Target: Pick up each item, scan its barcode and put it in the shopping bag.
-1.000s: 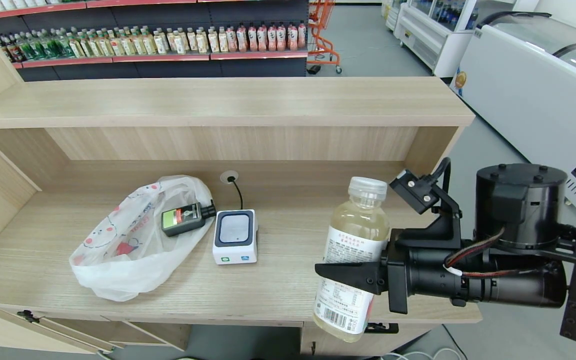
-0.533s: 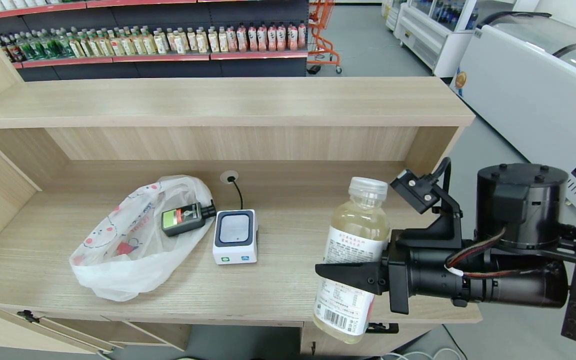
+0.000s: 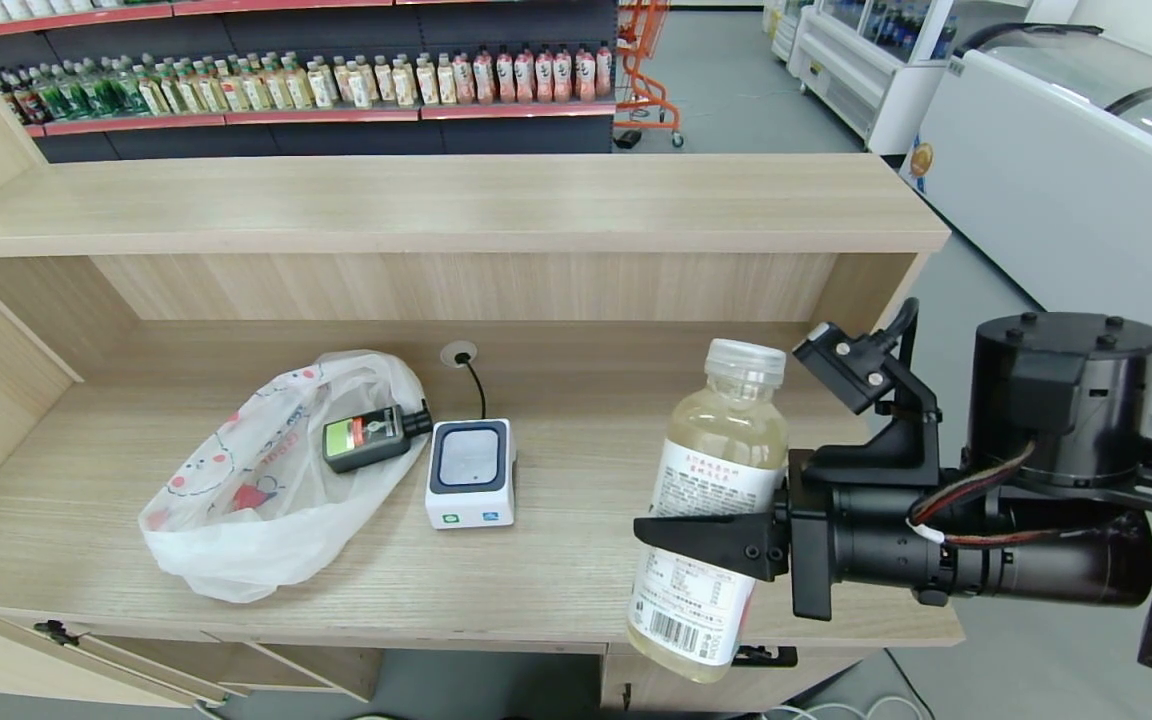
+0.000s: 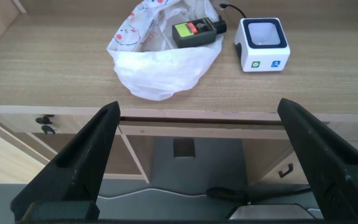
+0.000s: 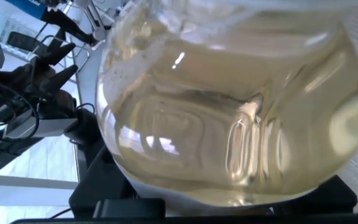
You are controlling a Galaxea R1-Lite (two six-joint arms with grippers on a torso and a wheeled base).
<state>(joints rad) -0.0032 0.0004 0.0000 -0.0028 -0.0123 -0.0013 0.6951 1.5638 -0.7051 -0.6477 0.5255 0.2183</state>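
Observation:
My right gripper is shut on a clear bottle of pale yellow drink with a white cap and a white label. It holds the bottle nearly upright over the counter's front right edge, barcode low on the near side. The same bottle shows close up in the right wrist view. A white shopping bag lies at the left of the counter, with a dark green-labelled item at its mouth. Just right of the bag stands the white scanner. My left gripper hangs open, before and above the counter's front edge.
The wooden counter has a raised back ledge and a side wall on the left. A black cable runs from the scanner to a hole at the back. White freezers stand to the right.
My right arm has shifted slightly up and to the right with the bottle in it. The bag, the scanner and the green-labelled item have stayed put.

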